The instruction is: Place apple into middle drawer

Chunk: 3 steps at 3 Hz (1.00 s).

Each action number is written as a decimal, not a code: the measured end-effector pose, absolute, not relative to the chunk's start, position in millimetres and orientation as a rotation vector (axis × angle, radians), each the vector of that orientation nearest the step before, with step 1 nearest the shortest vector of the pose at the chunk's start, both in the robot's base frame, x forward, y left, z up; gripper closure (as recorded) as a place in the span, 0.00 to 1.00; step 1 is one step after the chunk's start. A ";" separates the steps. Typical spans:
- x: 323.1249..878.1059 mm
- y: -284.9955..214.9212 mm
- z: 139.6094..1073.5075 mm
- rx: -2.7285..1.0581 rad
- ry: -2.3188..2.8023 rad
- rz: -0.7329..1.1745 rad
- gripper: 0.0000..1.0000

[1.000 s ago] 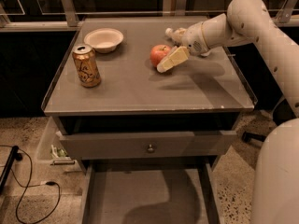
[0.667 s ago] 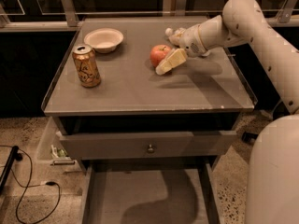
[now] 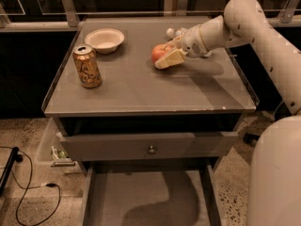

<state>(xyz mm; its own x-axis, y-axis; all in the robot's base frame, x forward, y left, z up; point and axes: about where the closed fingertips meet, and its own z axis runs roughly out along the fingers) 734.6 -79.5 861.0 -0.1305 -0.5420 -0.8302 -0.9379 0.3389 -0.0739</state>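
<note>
The red and yellowish apple (image 3: 159, 52) rests on the grey cabinet top (image 3: 141, 88), right of centre towards the back. My gripper (image 3: 168, 46) comes in from the right and straddles the apple. One pale finger (image 3: 167, 59) lies against the apple's near side, the other (image 3: 171, 32) stands behind it as the gripper closes. The middle drawer (image 3: 146, 201) is pulled out below the cabinet, its flat grey floor bare.
A gold soda can (image 3: 87, 66) stands at the top's left. A white bowl (image 3: 104, 39) sits at the back left. A drawer front with a round knob (image 3: 151, 149) hangs above the open drawer. Cables (image 3: 28, 192) lie on the floor at left.
The gripper stays at the apple, which has not moved. The arm's upper part has shifted slightly.
</note>
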 end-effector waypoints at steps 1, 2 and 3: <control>734.6 -79.5 861.0 -1.313 1.795 0.617 0.65; 734.6 -79.5 861.0 -1.313 1.794 0.617 0.88; 729.0 -78.3 863.3 -1.312 1.772 0.627 1.00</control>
